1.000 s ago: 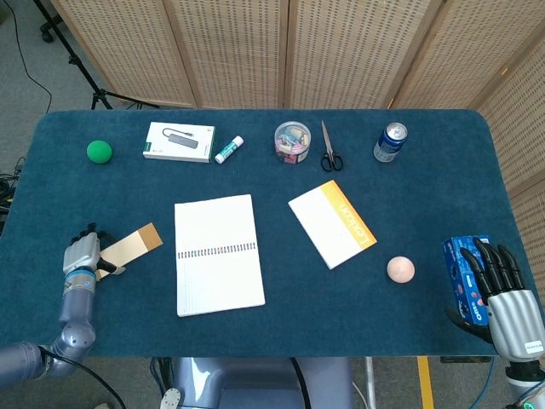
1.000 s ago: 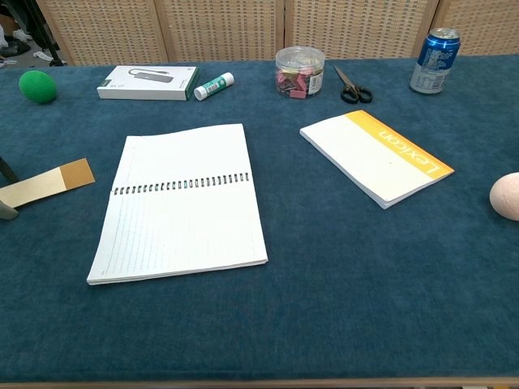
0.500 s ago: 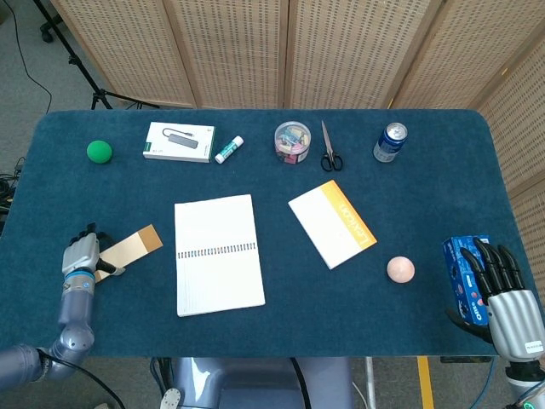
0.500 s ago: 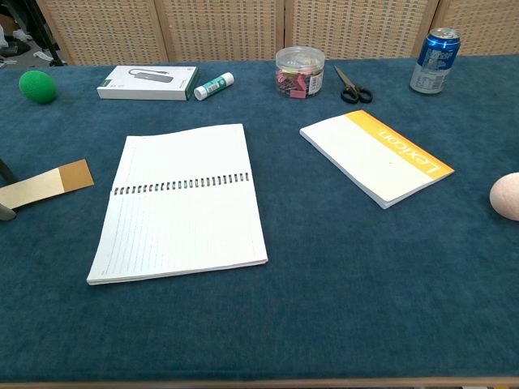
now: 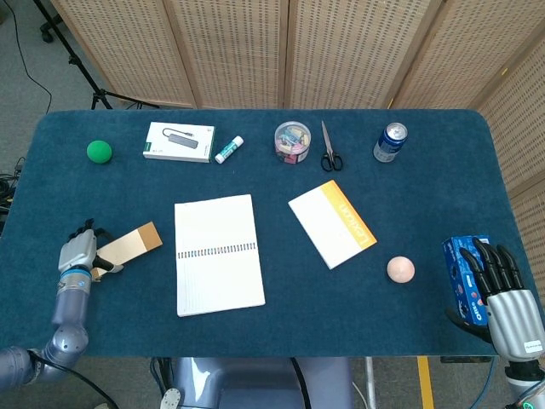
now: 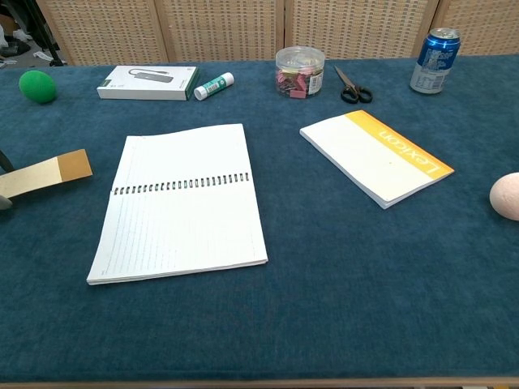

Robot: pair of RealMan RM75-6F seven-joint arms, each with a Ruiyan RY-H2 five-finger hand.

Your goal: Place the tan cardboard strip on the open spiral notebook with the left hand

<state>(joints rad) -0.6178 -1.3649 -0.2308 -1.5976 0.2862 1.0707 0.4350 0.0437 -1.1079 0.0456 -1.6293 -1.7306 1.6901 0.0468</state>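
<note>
A blue-covered tabletop (image 5: 409, 324) was seen from above and from chest height. At its left edge, the tan cardboard strip (image 5: 128, 245) was held by its near end in the left hand (image 5: 77, 254), with the fingers closed around that end and the darker far end pointing toward the open spiral notebook (image 5: 218, 253). In the chest view the strip appeared tilted up a little at its free end, so it was judged to be lifted off the cloth rather than lying flat, though this could not be told for certain. The strip lay just left of the notebook, apart from it.

For the step in hand, the strip would best be carried rightward and kept level, high enough that its free end cleared the notebook's edge and wire spiral without catching a page. It should be set down flat across the pages and released only once most of its length was supported.

The left forearm rose from the lower left corner, the hand upright at the wrist. The right hand (image 5: 502, 294) was held well above the table at the far right edge beside a blue packet (image 5: 460, 264), fingers extended and slightly apart, nothing gripped.
</note>
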